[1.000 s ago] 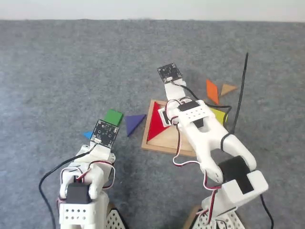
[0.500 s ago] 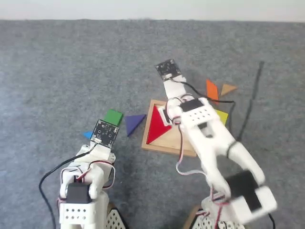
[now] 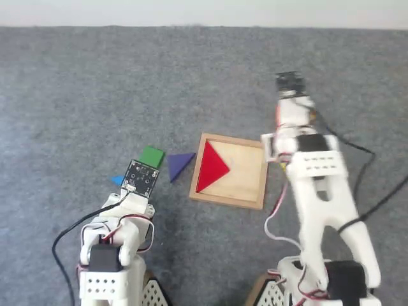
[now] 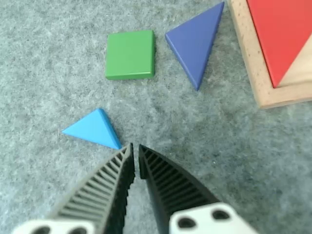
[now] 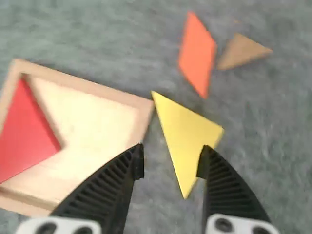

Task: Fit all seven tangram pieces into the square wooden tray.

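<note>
The square wooden tray (image 3: 224,198) lies mid-table with a red triangle (image 3: 210,167) in its left part. Left of it lie a dark blue triangle (image 3: 180,164), a green square (image 3: 152,156) and a small light blue triangle (image 3: 116,180). My left gripper (image 4: 132,151) is shut and holds nothing, its tips just beside the light blue triangle (image 4: 92,129). My right gripper (image 5: 170,161) is open above the yellow triangle (image 5: 187,134), one finger on each side of its narrow end, just off the tray's rim (image 5: 146,117). An orange parallelogram (image 5: 197,52) and a brown triangle (image 5: 240,51) lie beyond it.
Grey carpet covers the whole table. The right arm (image 3: 315,178) stands along the tray's right side and hides the pieces there from above. The left arm (image 3: 121,223) stays near the front left. Open carpet stretches behind the tray and to the far left.
The right arm has swung from over the tray to its right side, uncovering the tray and the red triangle. The left arm has not moved.
</note>
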